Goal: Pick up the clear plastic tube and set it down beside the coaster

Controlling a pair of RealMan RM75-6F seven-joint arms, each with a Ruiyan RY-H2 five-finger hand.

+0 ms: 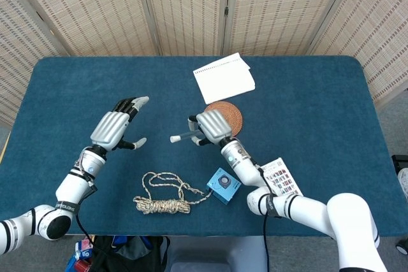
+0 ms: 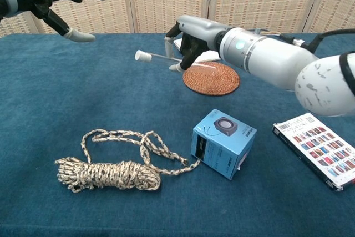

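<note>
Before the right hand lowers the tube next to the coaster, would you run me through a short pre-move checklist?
1. Clear plastic tube gripped by right hand: ok.
2. Left hand off the tube, fingers apart: ok.
3. Bare table on the coaster's left for the tube: ok.
4. Notepad clear of that spot: ok.
5. Blue box and rope lie nearer the robot, out of the way: ok.
6. Tube height above table: about a hand's width.
</note>
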